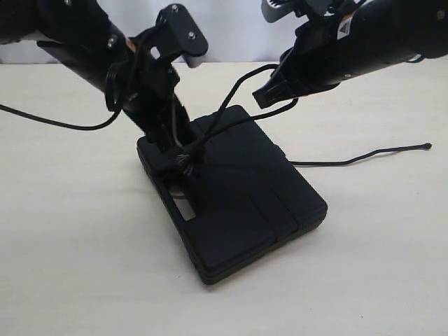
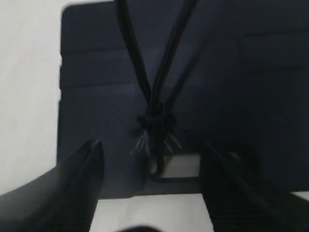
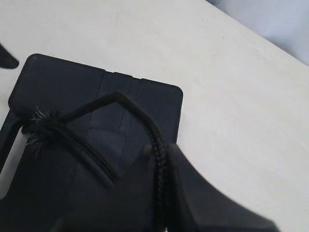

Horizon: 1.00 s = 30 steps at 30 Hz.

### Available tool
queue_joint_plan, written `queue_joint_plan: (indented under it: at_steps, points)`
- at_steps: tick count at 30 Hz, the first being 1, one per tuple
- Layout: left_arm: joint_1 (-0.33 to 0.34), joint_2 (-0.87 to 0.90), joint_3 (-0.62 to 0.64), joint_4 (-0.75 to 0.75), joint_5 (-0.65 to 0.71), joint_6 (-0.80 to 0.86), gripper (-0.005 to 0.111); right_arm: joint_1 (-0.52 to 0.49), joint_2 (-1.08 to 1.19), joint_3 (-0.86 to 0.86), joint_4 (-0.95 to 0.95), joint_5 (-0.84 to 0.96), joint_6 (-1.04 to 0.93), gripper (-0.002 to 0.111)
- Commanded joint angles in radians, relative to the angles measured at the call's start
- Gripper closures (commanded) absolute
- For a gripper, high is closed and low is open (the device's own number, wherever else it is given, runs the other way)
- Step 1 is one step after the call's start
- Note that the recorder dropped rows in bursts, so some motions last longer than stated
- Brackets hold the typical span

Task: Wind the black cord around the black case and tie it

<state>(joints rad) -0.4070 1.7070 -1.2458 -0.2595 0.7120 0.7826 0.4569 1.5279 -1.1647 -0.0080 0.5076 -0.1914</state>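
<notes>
The black case (image 1: 238, 189) lies flat on the bench (image 1: 70, 266). The left claw (image 2: 152, 174) stands released, straddling the frayed knot (image 2: 155, 123). The right claw (image 3: 157, 162) clenches the black cord (image 3: 91, 155).

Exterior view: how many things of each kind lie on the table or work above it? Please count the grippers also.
flat rectangular matte black plastic case: 1
long thin black braided cord: 1
black robot grippers, the left gripper and the right gripper: 2
Total: 4
</notes>
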Motion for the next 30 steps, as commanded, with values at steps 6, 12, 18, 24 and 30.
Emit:
queue_joint_plan:
  at_steps: [6,12,18,24,30]
  points:
    - [-0.001,0.052,0.123,0.001,-0.235,-0.020,0.050,-0.003,-0.007,-0.009,-0.002,0.006,0.007,0.104]
    - [0.014,0.052,0.243,-0.017,-0.415,0.035,0.050,-0.003,-0.007,-0.009,0.000,0.011,0.040,0.104]
    - [0.013,0.052,0.305,-0.180,-0.530,0.170,0.050,-0.003,-0.007,-0.009,0.000,0.017,0.042,0.104]
    - [0.013,0.052,0.305,-0.407,-0.505,0.400,0.050,-0.003,-0.007,-0.009,0.000,0.021,0.042,0.104]
    - [0.074,-0.044,0.305,-0.745,-0.359,0.709,0.050,-0.003,-0.007,-0.009,0.000,0.024,0.042,0.104]
